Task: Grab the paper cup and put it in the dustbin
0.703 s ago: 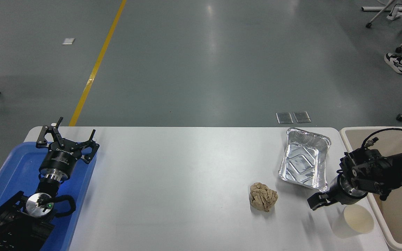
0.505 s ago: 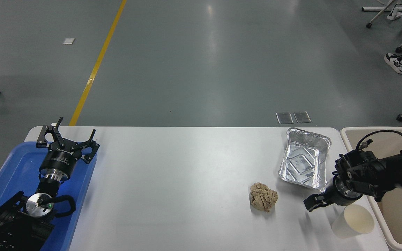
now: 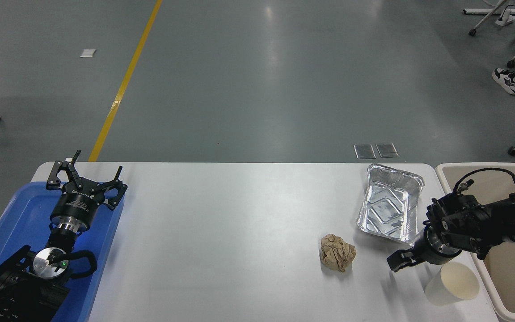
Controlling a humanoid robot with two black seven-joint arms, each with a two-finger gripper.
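Note:
The paper cup stands upright on the white table near its front right corner, open mouth up, cream inside showing. The beige dustbin stands just off the table's right edge, right of the cup. My right arm reaches in from the right over the bin's rim. My right gripper hangs low over the table just left of and behind the cup, apart from it and holding nothing. My left gripper is parked open over the blue tray at the lower left.
A silver foil tray lies tilted behind the right gripper. A crumpled tan paper ball lies to the gripper's left. The blue tray sits at the table's left end. A person's shoe shows on the floor at top right.
My right gripper has moved a little to the left and towards the table's front edge, staying beside the cup. The cup, paper ball, foil tray and left arm have not moved.

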